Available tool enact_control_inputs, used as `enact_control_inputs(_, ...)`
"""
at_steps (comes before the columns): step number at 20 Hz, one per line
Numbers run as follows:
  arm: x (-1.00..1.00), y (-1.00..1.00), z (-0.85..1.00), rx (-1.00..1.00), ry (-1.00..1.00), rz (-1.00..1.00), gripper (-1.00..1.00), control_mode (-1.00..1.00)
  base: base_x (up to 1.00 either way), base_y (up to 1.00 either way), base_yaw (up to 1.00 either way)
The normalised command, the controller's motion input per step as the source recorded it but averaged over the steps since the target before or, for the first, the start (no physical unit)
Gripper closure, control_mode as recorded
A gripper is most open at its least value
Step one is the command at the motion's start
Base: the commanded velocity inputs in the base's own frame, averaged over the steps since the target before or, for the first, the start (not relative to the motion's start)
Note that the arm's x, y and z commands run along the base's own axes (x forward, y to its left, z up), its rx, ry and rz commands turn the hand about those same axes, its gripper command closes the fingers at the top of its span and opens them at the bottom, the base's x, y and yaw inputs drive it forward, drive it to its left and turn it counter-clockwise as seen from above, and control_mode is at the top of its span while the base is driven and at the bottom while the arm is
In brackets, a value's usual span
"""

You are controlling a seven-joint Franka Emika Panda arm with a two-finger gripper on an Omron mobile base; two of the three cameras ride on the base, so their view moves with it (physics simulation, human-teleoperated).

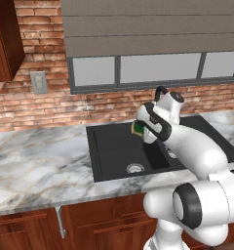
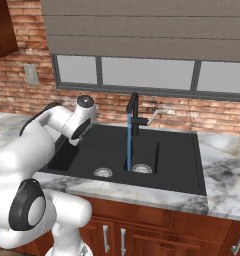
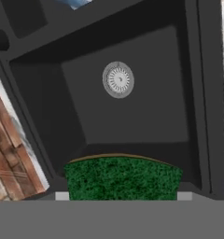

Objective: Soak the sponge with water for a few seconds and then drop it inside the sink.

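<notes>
Here, sponge (image 3: 122, 178) in pincer (image 1: 140, 128), water (image 2: 129, 142) from right

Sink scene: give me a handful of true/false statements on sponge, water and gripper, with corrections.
1. The gripper holds the sponge above the sink. True.
2. The sponge lies on the basin floor. False: it is held in the air, its green face showing low in the hand view.
3. The water is running from the faucet. True.
4. The stream is hitting the sponge. False: it falls to the drain of the smaller basin, apart from the sponge.
5. The faucet is silver. False: it is black.
</notes>
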Motion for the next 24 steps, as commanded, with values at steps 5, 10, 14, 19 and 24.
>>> enact_control_inputs(5, 0.0, 0.0, 0.0, 0.0, -0.06, 0.2, 1.0, -1.0, 0.0, 0.0, 0.0)
enact_control_inputs(10, 0.01, 0.0, 0.08, 0.0, -0.14, 0.28, 1.0, -1.0, 0.0, 0.0, 0.0)
enact_control_inputs(14, 0.01, 0.0, 0.26, -0.06, -0.08, 0.34, 1.0, -1.0, 0.0, 0.0, 0.0)
enact_control_inputs(19, 0.0, 0.07, 0.26, -0.21, 0.0, 0.35, 1.0, -1.0, 0.0, 0.0, 0.0)
enact_control_inputs(24, 0.0, 0.27, 0.12, -0.28, 0.01, 0.32, 1.0, -1.0, 0.0, 0.0, 0.0)
